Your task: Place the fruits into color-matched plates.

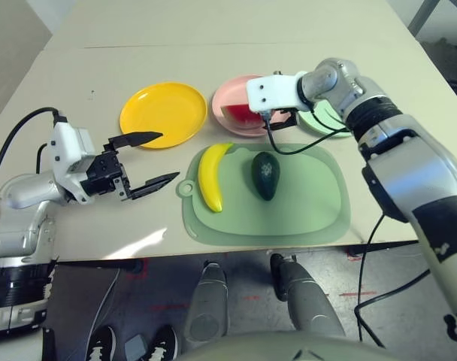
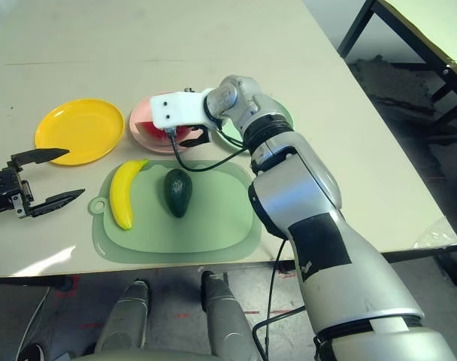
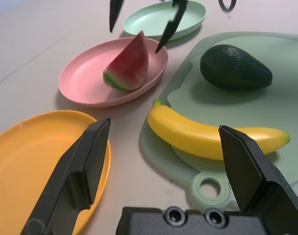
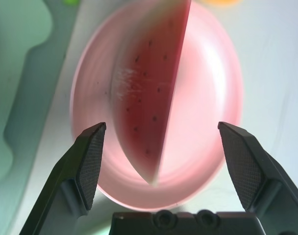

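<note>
Fingers of the left gripper (image 1: 147, 161) stand wide apart with nothing between them, low over the bare table (image 1: 78, 83) at the robot's left, one tip reaching just to the near rim of the yellow plate (image 1: 163, 113). That plate holds no fruit. To its right, on the large pale green mat (image 1: 304, 218), the banana (image 1: 211, 175) lies along the mat's left side, close to the tab with a round hole. The dark green avocado (image 1: 265, 174) rests beside it toward the mat's middle, the two fruits apart from each other.

Behind the mat sits the pink plate (image 3: 85, 81), with the watermelon wedge (image 3: 130, 63) resting inside it, green rind down and red flesh facing up. The right gripper (image 4: 161, 161) hangs just above this plate, its fingers spread wide on either side of the wedge and not touching it. A black cable (image 1: 304, 147) droops from the right wrist across the far edge of the mat. The mint green plate (image 3: 164, 19) lies beyond the pink one at the robot's right, partly hidden behind the right arm in the head views, and no fruit shows on it.
</note>
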Motion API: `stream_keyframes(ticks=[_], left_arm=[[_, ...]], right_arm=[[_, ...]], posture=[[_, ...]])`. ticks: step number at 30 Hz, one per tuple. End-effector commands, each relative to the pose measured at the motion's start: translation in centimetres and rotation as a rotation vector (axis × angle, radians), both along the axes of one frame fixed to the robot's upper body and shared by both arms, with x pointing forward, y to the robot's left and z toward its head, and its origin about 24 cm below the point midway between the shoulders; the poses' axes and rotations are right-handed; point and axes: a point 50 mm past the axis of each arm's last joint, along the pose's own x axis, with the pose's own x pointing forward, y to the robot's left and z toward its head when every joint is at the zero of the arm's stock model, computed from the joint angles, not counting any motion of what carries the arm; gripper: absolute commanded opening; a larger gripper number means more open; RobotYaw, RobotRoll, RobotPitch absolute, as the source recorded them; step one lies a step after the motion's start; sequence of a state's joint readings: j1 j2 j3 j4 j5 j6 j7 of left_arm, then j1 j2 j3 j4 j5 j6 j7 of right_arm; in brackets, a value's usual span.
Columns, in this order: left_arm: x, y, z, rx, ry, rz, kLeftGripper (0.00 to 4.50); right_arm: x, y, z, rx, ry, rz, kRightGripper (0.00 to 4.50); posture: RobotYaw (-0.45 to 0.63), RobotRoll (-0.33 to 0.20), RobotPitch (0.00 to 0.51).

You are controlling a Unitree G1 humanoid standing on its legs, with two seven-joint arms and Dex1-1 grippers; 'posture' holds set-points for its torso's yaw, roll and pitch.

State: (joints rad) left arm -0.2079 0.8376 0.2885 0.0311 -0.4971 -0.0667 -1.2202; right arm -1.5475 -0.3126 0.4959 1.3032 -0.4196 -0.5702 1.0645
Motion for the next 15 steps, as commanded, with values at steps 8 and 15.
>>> stream_keyframes(ticks=[8,15], left_arm=[[-0.4,-1.0,-0.3,0.006,0.132,-0.199,4.50],[-0.5,-1.8,0.1,0.025,0.185,-0.335,4.50]], right_arm=[[-3.9,-1.1,1.5,-0.416,-0.120,0.474,4.47],[-5.7,-0.7,-0.1,-0.462,-0.101,0.642,4.47]], posture=[[0.02,0.000,0.234],[0.02,0.000,0.230]])
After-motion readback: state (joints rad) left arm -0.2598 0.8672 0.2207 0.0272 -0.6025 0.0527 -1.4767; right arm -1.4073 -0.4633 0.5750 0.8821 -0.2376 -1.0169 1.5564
